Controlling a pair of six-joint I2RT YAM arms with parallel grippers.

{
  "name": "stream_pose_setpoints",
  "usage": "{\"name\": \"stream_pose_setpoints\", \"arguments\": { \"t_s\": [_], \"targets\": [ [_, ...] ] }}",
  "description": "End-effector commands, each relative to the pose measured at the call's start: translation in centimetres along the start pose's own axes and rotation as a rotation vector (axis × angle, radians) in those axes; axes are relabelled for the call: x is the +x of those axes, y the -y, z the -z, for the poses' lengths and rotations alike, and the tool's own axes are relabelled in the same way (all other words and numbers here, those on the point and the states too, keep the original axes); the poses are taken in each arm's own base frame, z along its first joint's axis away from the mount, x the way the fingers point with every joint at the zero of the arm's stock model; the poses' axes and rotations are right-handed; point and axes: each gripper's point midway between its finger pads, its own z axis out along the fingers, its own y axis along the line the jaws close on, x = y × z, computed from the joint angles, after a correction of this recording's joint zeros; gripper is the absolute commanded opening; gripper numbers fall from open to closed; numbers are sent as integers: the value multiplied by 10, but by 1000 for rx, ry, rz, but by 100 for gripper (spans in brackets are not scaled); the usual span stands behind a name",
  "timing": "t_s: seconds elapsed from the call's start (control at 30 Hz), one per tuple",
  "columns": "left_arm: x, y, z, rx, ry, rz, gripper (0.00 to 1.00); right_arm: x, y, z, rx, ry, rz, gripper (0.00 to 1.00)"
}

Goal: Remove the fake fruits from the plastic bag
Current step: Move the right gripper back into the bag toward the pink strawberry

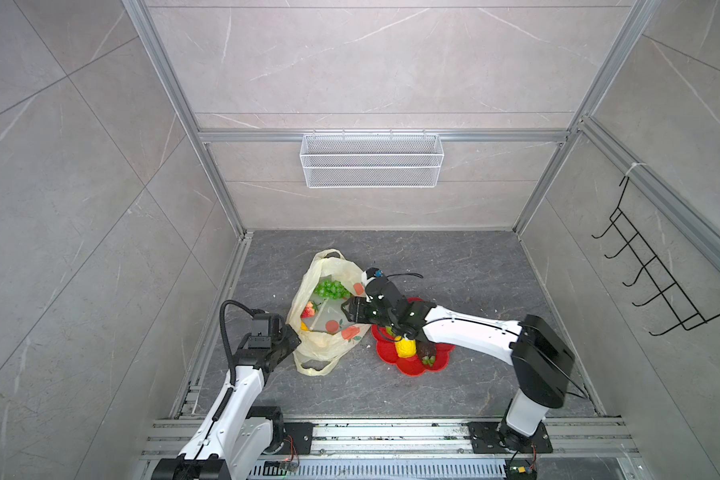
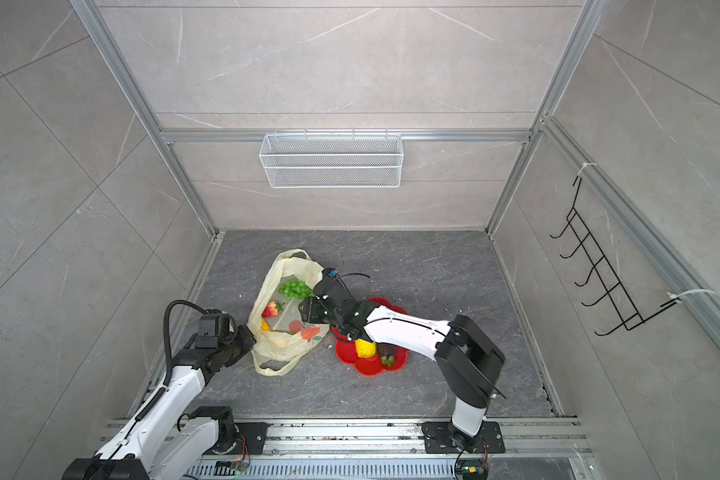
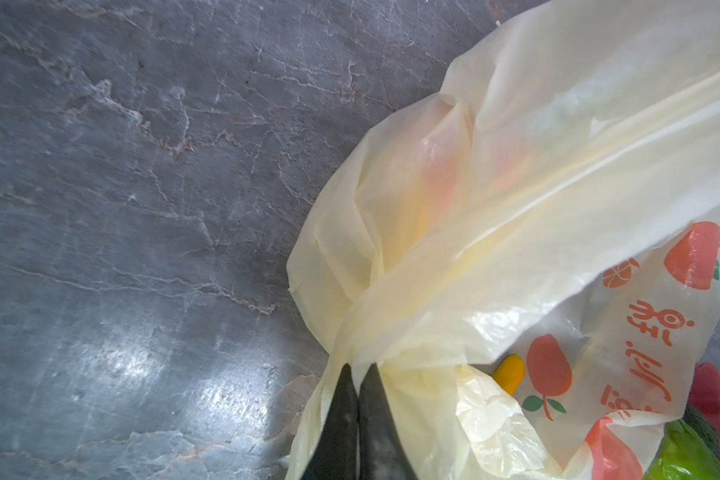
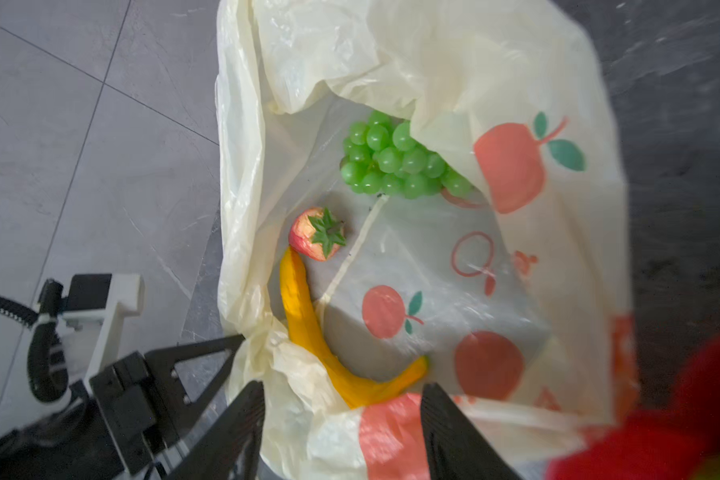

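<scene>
Left gripper, clenched, pinches the thin pale-yellow plastic bag in the left wrist view. Right wrist view: right gripper spread above the bag's mouth; green grape bunch, red strawberry and yellow banana inside. Both top views: bag near the table's middle, red flower-shaped plate just beside, holding a yellow knobbly fruit.

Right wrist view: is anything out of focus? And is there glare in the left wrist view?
Right wrist view: the grapes are sharp, the plate is a blur. Left wrist view: a glare patch on the table; the bag looks soft.
</scene>
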Motion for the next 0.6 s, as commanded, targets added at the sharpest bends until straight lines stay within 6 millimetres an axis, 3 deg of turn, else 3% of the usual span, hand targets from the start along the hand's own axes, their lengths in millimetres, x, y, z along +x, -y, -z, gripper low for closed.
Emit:
{"name": "stream_pose_setpoints", "arguments": {
  "t_s": [0.0, 0.3, 0.57],
  "targets": [
    [3, -6, 0, -28, -8, 10, 0, -10, -12, -29, -32, 46, -144, 62],
    [5, -10, 2, -46, -6, 12, 0, -1, -5, -106, -16, 24, -261, 55],
    [4, -9, 2, -41, -1, 9, 0, 2, 3, -147, -12, 12, -320, 47]
  ]
}}
